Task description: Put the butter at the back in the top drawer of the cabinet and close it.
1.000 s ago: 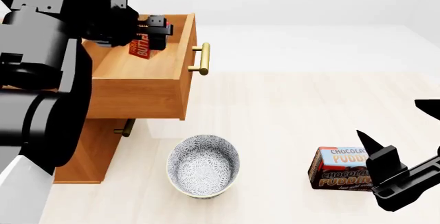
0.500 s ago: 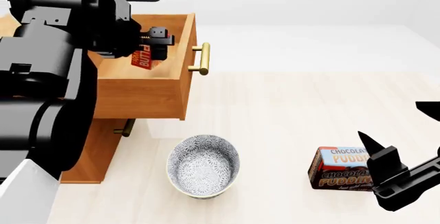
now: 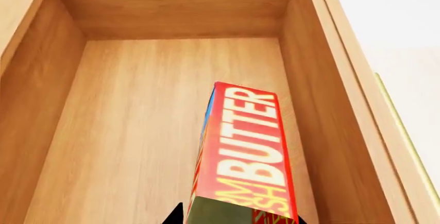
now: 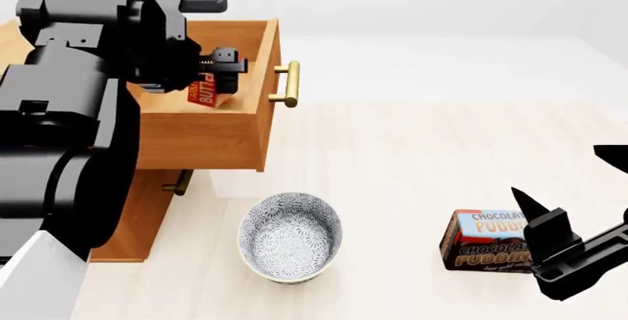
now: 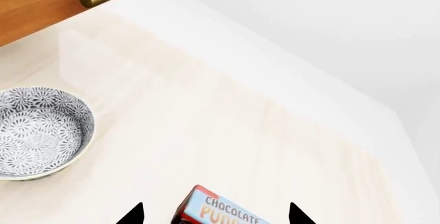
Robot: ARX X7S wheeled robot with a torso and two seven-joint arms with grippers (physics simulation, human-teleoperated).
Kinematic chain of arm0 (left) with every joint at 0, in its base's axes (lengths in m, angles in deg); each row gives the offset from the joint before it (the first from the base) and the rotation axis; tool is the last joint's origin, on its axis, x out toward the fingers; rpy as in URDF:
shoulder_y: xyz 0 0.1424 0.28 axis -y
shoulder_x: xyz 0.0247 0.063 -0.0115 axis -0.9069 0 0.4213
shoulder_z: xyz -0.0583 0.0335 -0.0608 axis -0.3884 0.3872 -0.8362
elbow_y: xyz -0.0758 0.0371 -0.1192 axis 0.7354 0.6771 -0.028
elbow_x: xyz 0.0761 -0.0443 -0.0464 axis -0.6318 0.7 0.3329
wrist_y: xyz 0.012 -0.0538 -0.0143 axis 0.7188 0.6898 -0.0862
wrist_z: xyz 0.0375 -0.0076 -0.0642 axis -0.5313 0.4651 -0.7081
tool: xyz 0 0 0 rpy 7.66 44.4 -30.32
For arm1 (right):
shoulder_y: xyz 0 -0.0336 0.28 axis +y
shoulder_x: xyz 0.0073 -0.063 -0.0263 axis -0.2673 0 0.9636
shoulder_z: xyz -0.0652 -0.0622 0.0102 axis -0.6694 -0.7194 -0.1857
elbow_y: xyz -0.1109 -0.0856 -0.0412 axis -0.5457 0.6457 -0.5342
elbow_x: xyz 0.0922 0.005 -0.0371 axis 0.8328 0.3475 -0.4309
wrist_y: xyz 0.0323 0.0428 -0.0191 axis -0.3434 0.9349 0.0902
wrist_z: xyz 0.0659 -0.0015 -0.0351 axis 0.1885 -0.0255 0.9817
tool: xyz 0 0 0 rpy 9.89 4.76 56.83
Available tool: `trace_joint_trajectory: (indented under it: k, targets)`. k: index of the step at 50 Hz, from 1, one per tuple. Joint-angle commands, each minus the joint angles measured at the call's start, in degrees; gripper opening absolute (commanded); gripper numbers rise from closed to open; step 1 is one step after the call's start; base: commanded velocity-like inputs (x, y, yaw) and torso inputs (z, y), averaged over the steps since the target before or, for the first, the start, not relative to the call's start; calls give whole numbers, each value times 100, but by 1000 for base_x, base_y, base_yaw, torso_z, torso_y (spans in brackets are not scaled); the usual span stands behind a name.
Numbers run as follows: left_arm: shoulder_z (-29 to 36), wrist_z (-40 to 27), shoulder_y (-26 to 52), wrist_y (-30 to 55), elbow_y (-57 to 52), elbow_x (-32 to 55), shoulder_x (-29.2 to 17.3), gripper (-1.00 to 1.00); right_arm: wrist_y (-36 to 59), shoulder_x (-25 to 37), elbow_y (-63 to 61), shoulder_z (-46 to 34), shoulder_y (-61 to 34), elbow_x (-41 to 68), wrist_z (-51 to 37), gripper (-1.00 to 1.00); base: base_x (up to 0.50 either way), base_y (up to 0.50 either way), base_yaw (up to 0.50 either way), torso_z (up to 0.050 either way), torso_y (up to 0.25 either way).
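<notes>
The butter (image 4: 206, 90), a red box with yellow lettering, hangs tilted inside the open top drawer (image 4: 196, 140) of the cabinet (image 4: 137, 217). My left gripper (image 4: 218, 77) is shut on it. In the left wrist view the butter (image 3: 244, 157) points along the drawer's bare wooden floor (image 3: 137, 131) toward its far end wall, and the left gripper (image 3: 238, 216) grips its near end, with only the dark fingertips showing. My right gripper (image 4: 554, 169) stands open above the floor at the right, holding nothing.
A patterned bowl (image 4: 290, 237) sits on the floor in front of the cabinet. A chocolate pudding box (image 4: 486, 240) lies below my right gripper (image 5: 215, 213). The drawer's brass handle (image 4: 287, 83) juts right, and a lower drawer's handle (image 4: 179, 182) shows beneath.
My left arm has lowered the butter deeper into the open top drawer. The right arm, bowl and pudding box have not moved.
</notes>
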Motion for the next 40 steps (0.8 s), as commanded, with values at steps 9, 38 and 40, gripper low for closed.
trace_joint_trajectory:
  k: [9, 38, 40]
  targets:
    - [-117, -2, 142, -75, -1, 45, -20, 100, 17, -22, -3, 80, 67, 27, -32, 100, 0, 0, 0, 0, 1]
    - [-312, 463, 947, -2, -2, 142, -79, 100, 123, -132, -29, 260, -14, 380, -308, 100, 0, 0, 0, 0, 0]
    - [-365, 628, 1038, 43, -2, 154, -62, 100, 109, -147, -40, 257, 7, 373, -315, 100, 0, 0, 0, 0, 0]
